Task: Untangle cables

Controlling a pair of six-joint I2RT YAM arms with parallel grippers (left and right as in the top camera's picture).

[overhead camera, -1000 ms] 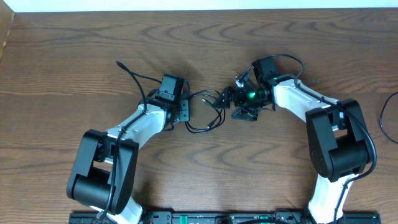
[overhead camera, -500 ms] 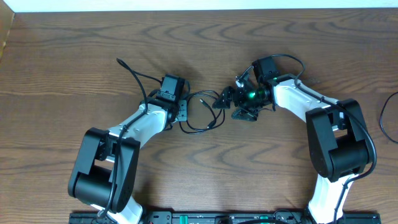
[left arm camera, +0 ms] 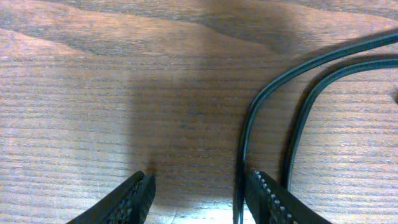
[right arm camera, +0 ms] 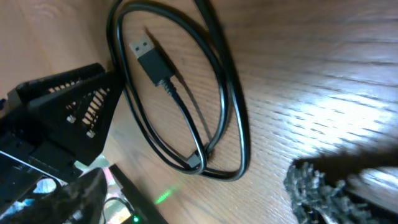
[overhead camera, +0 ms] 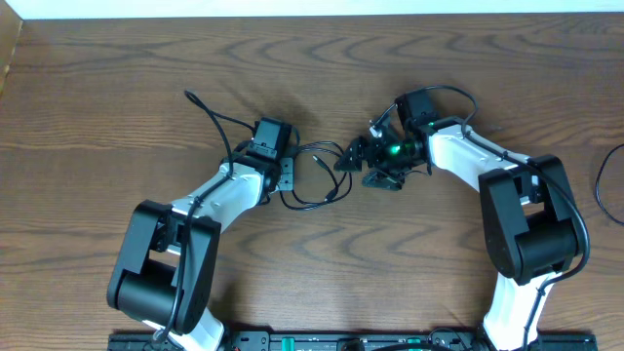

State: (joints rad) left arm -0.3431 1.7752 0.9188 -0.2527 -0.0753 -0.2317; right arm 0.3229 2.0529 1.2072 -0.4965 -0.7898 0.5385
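The left wrist view gives detail that the overhead view cannot. The left gripper (left arm camera: 202, 179) hangs low over the wood, its two black fingers (left arm camera: 134, 200) apart, with toothed inner faces and bare grain between them. Two strands of the thin black cable (left arm camera: 247, 124) curve down from the right. One passes just inside the right-hand finger and the other slips behind it, and neither is clamped.

The overhead view shows the wider layout. On the brown wood-grain table (overhead camera: 97, 58), the cable lies in loose loops at the centre, between the two grippers. The left gripper is at the coil's left edge and the right gripper (overhead camera: 353, 156) is at its right.

The right wrist view shows the cord as smooth, round and slightly glossy, lying in an oval loop. A flat rectangular USB plug (right arm camera: 149, 55) rests inside the loop. The right gripper's fingers are spread wide and grip nothing. One is a dark blur at the lower left and the other is a blur at the lower right, with the loop lying on the wood between them.

At the far right of the overhead view, a dark cord (overhead camera: 604, 185) curves at the table edge.
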